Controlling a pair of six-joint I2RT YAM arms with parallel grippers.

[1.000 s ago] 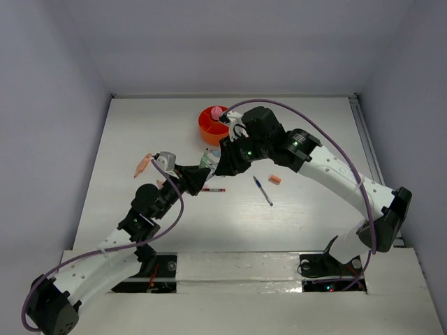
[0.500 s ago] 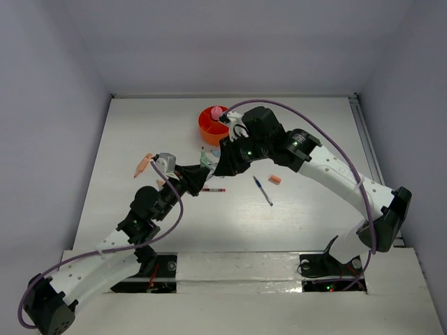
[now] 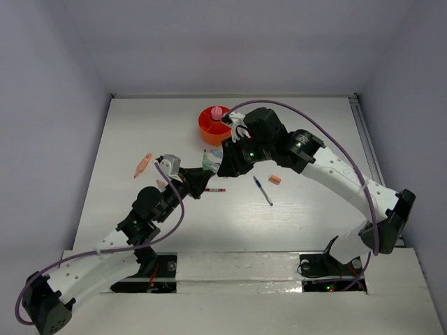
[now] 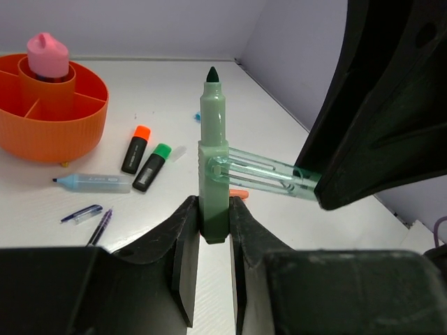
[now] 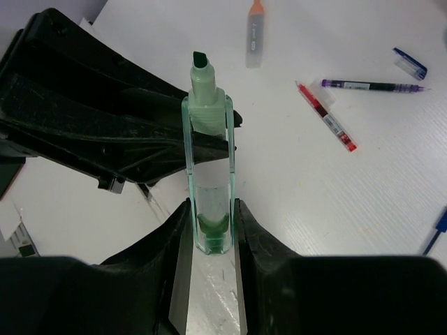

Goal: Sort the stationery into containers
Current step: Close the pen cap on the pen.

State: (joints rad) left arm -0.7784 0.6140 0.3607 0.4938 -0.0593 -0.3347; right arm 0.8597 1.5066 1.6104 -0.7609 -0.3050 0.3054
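My left gripper point(image 4: 213, 216) is shut on the body of a green marker point(image 4: 212, 160), held upright above the table with its dark tip uncapped. My right gripper point(image 5: 211, 223) is shut on the marker's clear green cap point(image 5: 209, 181). The cap's open end lies crosswise against the marker body point(image 5: 202, 87). The two grippers meet in mid-air left of centre in the top view, left point(image 3: 204, 179) and right point(image 3: 222, 165). The orange divided cup point(image 3: 207, 128) stands behind them with the pink bottle point(image 3: 217, 112) in its middle; it also shows in the left wrist view point(image 4: 70, 132).
On the table lie a blue pen point(image 3: 263, 190), a peach eraser point(image 3: 274, 180), a red pen point(image 3: 213, 189) and an orange marker point(image 3: 143, 165). By the cup lie an orange-capped marker point(image 4: 135, 149), a green-capped one point(image 4: 154, 166) and a light-blue one point(image 4: 94, 182).
My left gripper has edged right and up with the marker, closer to the right gripper. The right gripper has shifted only slightly. The left gripper has tightened on the marker; the right hold is unchanged.
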